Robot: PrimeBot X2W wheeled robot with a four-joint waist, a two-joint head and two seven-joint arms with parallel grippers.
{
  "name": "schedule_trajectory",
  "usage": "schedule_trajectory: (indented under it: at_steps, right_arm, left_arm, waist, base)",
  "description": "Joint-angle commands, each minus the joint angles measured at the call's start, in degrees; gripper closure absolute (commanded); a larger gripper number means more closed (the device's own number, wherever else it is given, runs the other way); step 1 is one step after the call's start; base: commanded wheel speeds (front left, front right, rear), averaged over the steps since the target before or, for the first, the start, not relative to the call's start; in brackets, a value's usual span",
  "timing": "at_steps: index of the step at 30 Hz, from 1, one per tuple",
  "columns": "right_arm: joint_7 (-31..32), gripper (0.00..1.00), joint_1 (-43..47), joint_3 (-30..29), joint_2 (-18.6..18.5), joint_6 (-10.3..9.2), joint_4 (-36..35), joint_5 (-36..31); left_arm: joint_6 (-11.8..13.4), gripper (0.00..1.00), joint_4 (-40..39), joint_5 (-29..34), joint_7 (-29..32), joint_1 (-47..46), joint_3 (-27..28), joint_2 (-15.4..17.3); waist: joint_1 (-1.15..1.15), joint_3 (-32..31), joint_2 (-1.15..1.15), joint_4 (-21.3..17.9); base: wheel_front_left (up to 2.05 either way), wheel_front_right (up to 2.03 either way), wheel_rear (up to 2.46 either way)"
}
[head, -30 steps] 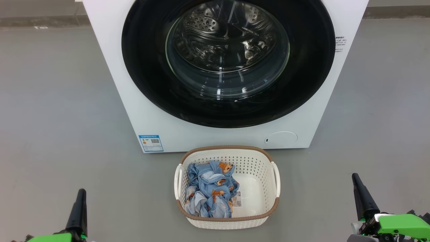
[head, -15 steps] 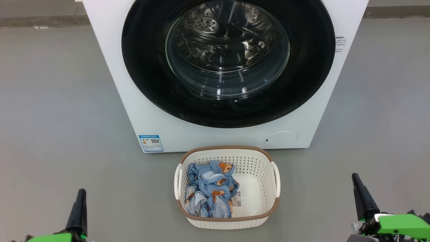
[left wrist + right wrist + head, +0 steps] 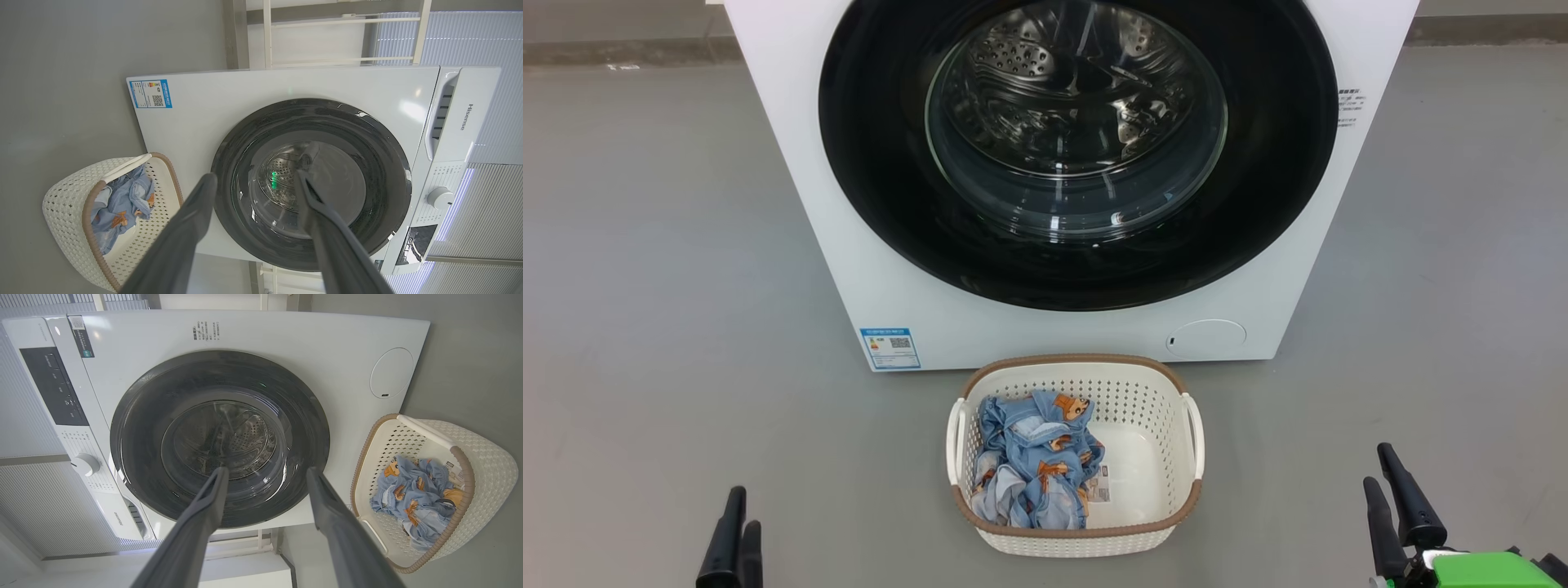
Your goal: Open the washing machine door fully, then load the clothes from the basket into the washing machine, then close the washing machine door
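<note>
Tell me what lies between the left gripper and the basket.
Only bare grey floor lies between left gripper and basket, in the head view.

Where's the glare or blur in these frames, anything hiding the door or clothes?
Head view: sharp, evenly lit; streaky highlights on the washing machine door, drum readable through it. Left wrist view: rolled sideways, left hand out of focus, green glint on the door. Right wrist view: right hand soft, clothes crisp.

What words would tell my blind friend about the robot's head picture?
A white washing machine stands with its round door shut. In front sits a cream basket holding blue bear-print clothes. The left gripper and right gripper, both open, show at the bottom corners.
</note>
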Motion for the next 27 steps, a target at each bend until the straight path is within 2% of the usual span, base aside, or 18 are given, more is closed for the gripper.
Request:
schedule_trajectory:
  at_steps: [1, 10, 27]
  right_arm:
    - [-0.5, 0.00, -1.6, 0.5, -0.4, -0.01, -1.9, -0.3]
    - [-2.1, 0.00, -2.1, 1.3, -0.6, -0.01, -3.6, -1.0]
    - [-5.2, 0.00, -3.1, 6.6, -3.7, -0.02, -6.5, -4.9]
  left_arm:
    - [0.0, 0.00, -2.0, 0.7, -0.5, -1.6, 0.2, 1.1]
    - [0.0, 0.00, -3.4, 2.6, -2.1, -1.8, -0.3, 1.6]
    - [-0.1, 0.00, -6.1, 8.5, -4.8, -2.1, -1.5, 2.5]
  waist:
    - [0.00, 0.0, 0.00, 0.0]
    - [-0.01, 0.1, 0.00, -0.1]
    - [-0.01, -0.1, 0.00, 0.2]
  base:
    - [0.00, 0.00, 0.00]
    - [0.00, 0.00, 0.00]
    - [0.00, 0.00, 0.00]
